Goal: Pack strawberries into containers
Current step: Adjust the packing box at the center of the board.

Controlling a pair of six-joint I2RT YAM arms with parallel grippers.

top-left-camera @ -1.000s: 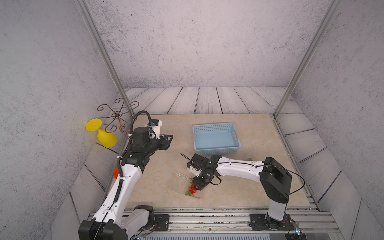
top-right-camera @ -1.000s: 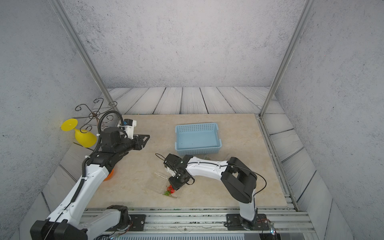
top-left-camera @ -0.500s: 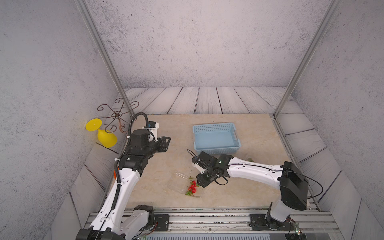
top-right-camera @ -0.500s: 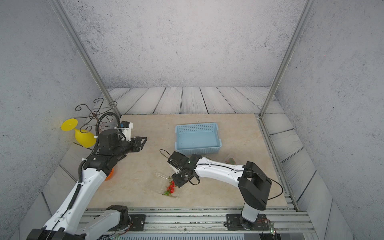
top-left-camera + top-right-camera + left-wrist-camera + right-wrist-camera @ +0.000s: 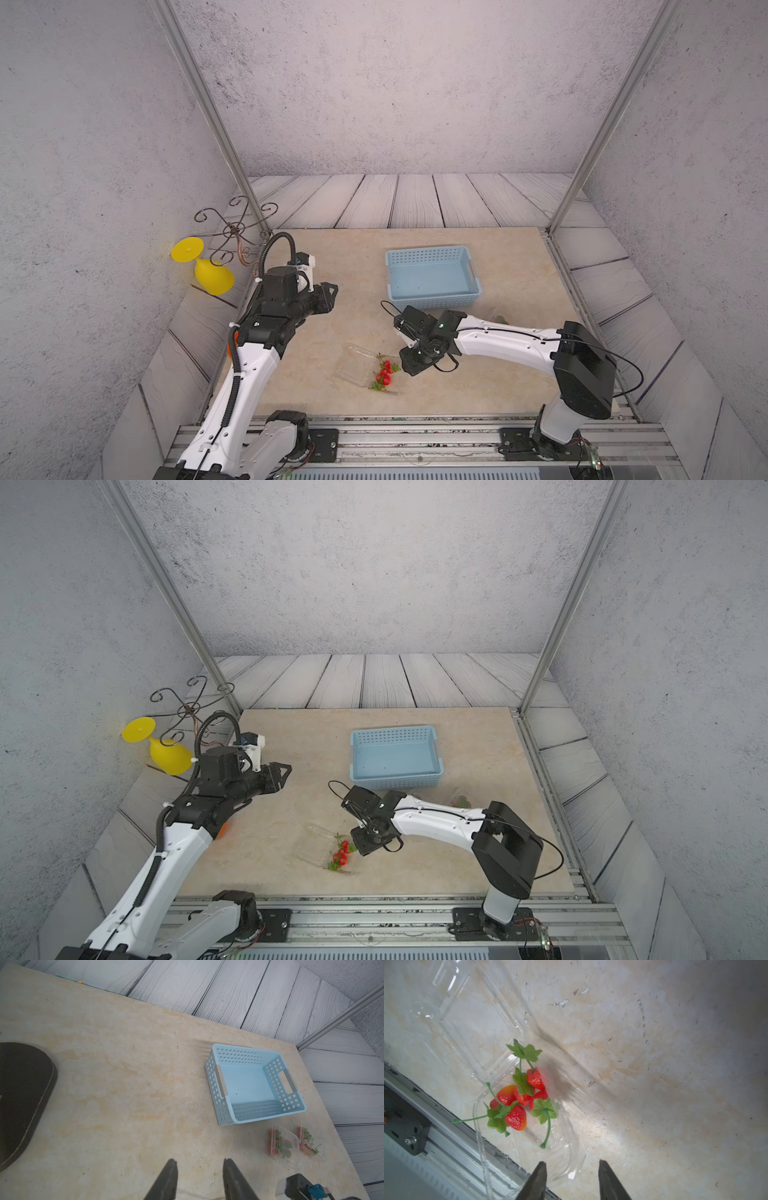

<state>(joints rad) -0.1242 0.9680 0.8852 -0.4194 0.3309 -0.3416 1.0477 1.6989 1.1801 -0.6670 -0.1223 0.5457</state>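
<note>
Right claw: the right gripper point(image 5: 571, 1168) has its jaws parted with nothing pinched between them. It hangs low, just beside the open box.
Left claw: the left gripper point(image 5: 200, 1162) is also parted and empty, raised over bare table and well apart from the work.
Task thing: the small clear plastic clamshell box lying open point(image 5: 578, 1153) sits near the front rail. A handful of glossy red strawberries with green caps and stems point(image 5: 517, 1105) are heaped in its tray half.
Key relation: in the right wrist view the tray's near corner shows in line with the gap of the right jaws, and the berries lie further ahead. The lid half point(image 5: 353, 359) lies flat beyond them, on the side toward the left arm.
Long axis: in both top views the opened box runs on a diagonal — lid end back and toward the left arm, tray end forward by the rail.
Nearer arm: the right, by a wide margin.
My read: the lid is not yet folded over, so I judge closing comes next — a reach across the berries.
Elsewhere: two shut clear boxes of berries point(image 5: 280, 1142) rest just beside the light blue perforated plastic basket point(image 5: 217, 1093).
</note>
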